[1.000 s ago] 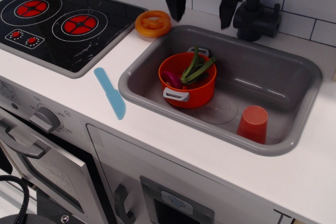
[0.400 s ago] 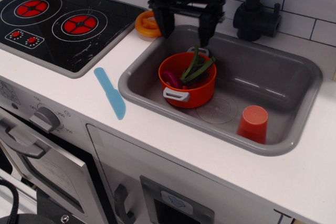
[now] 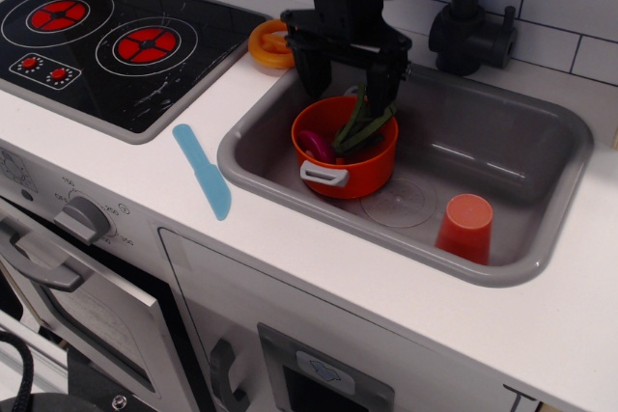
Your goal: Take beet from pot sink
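Note:
The orange-red pot [image 3: 359,173] with grey side handles stands in the left part of the grey sink [image 3: 541,180]. The beet [image 3: 317,145] lies inside the pot, its purple bulb at the left and its green stalks leaning up to the right. My gripper [image 3: 348,84] hangs open just above the pot's far rim. One black finger is at the pot's far left edge. The other finger is by the tips of the stalks. The fingers hold nothing.
A small plain orange-red cup [image 3: 464,228] stands upside down in the sink's front right. A black tap [image 3: 471,24] rises behind the sink. An orange ring-shaped toy [image 3: 271,43] lies left of the gripper. A light blue toy knife [image 3: 204,171] lies on the counter beside the black hob [image 3: 106,41].
The gripper has come down and moved slightly right, from above the sink's back edge to just over the pot's far rim, staying open. The pot and beet have not moved.

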Robot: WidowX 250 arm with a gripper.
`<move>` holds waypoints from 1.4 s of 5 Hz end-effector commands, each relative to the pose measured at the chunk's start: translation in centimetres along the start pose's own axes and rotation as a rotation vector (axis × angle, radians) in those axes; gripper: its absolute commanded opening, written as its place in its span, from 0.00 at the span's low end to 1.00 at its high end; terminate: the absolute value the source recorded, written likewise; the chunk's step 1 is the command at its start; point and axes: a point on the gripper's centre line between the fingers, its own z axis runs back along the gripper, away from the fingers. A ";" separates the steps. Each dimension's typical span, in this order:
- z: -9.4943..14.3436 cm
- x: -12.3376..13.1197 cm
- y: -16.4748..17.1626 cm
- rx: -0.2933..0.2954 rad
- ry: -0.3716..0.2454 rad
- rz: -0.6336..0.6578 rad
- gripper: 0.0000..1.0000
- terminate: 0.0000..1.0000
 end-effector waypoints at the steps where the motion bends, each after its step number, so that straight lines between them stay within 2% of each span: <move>1: -0.5 1.0 0.4 0.003 -0.005 -0.030 1.00 0.00; 3: -2.5 0.3 0.4 0.013 -0.003 -0.029 1.00 0.00; 6: -3.9 -0.1 0.8 0.025 0.001 -0.019 1.00 0.00; 7: -3.6 0.0 0.8 0.021 -0.010 -0.010 0.00 0.00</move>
